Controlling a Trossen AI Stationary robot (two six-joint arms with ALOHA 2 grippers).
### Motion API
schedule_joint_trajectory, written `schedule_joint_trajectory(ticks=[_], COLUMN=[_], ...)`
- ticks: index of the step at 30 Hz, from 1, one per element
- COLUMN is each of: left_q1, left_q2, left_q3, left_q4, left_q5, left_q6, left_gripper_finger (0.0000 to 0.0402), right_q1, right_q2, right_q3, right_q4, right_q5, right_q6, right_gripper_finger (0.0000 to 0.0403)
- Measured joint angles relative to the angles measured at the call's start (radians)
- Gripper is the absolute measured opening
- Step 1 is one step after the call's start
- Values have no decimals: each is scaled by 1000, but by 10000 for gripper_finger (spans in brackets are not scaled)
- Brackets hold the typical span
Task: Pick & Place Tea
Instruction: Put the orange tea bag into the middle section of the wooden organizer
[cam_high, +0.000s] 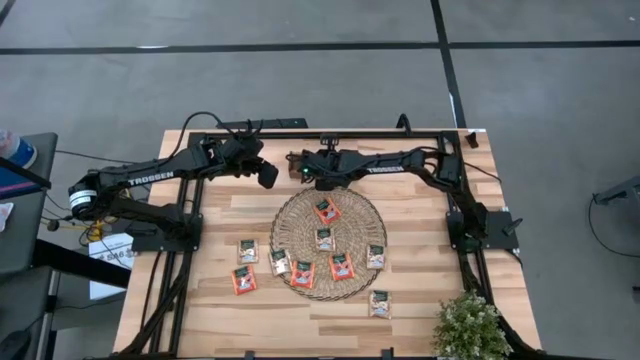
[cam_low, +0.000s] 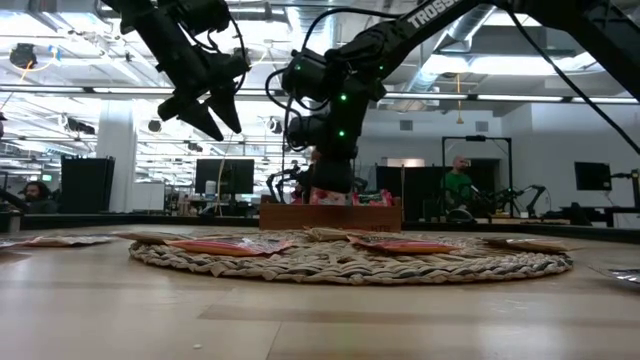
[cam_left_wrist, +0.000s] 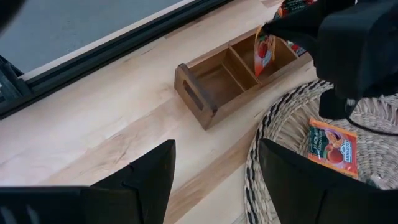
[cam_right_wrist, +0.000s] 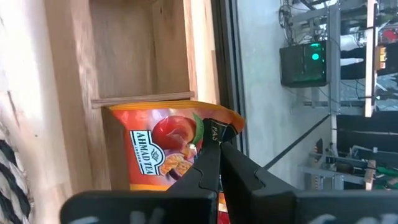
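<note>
My right gripper (cam_right_wrist: 217, 155) is over the brown wooden tray (cam_left_wrist: 205, 93) at the table's far edge, shut on an orange tea sachet (cam_left_wrist: 264, 53). My left gripper (cam_left_wrist: 214, 162) hangs open in the air left of the tray, above bare table, touching nothing. Several red, orange and pale sachets lie flat on the round woven mat (cam_high: 352, 212), one of them orange (cam_left_wrist: 333, 146). Three more, such as one (cam_high: 244, 281), lie on the table beside the mat. My right gripper pinches the orange sachet between its two fingers at the top edge (cam_right_wrist: 214, 132), near a corner. The fingers come from above, pointing down. The sachet hangs upright below them, its lower end (cam_left_wrist: 259, 70) down in a tray compartment; whether it touches the floor I cannot tell.
The tray (cam_high: 297, 158) sits near the black frame rail at the far edge, its left compartments showing bare wood. A potted plant (cam_high: 470, 325) stands at the near right corner. Bare wooden table lies left of the mat and along the near edge.
</note>
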Motion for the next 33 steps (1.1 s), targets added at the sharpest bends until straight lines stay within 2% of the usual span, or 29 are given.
schedule_joint_trajectory(ticks=[17, 29, 33], left_q1=[0, 0, 0], left_q2=[0, 0, 0], left_q3=[0, 0, 0], left_q4=[0, 0, 0], left_q5=[15, 35, 37], left_q6=[1, 1, 1], left_gripper_finger=[223, 223, 223], right_q1=[-15, -15, -15], right_q2=[0, 0, -1], right_q3=[0, 0, 0], right_q4=[-8, -4, -6], right_q5=[1, 8, 103], right_q6=[-13, -15, -16], right_gripper_finger=[4, 77, 86])
